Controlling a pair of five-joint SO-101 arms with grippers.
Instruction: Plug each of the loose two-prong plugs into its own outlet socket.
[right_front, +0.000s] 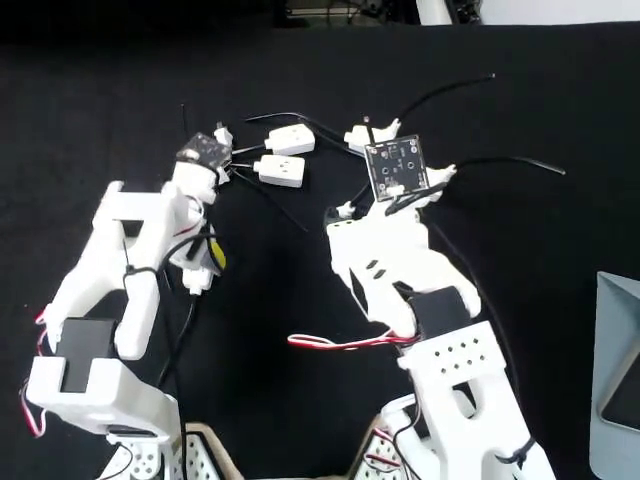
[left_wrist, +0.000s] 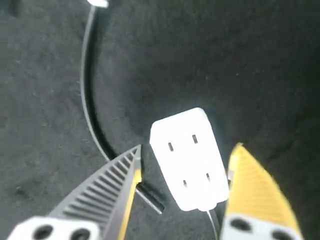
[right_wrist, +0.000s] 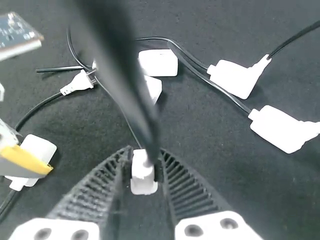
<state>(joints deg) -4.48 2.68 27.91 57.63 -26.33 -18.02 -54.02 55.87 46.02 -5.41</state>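
Nearest the bases, the left arm (right_front: 120, 270) is seen at eight o'clock on the black counter (right_front: 540, 290) and the right arm (right_front: 410, 270) at five o'clock. A white plug (right_wrist: 143, 177) is pinched by its body in the right jaws, which are closed on it, and its black cable (right_wrist: 120, 75) is led up and away from them. The left jaws are held wide open to either side of a white socket block (left_wrist: 189, 160) that lies slot face up. Both tips are just beside its long sides, and contact cannot be made out. Farther out, toward eleven o'clock, an outlet block (right_front: 280, 170) and a second block (right_front: 292, 140) are laid close together, with a loose two-prong plug (right_wrist: 77, 86) near them. Thin black leads (right_front: 510, 160) are strung out toward one o'clock. The plugs are judged light and rigid, with thin prongs that could be bent if pushed in off line, so they are best taken across the moulded body behind the prongs. The cables are likely springy and may twist a held plug. The blocks are probably light enough to slide on the cloth, so they should be braced by the long sides with the slots left clear. Open cloth is offered from two to three o'clock. A grey box (right_front: 618, 370) stands at the four o'clock edge, and the tangle of leads from ten to one o'clock is to be avoided.
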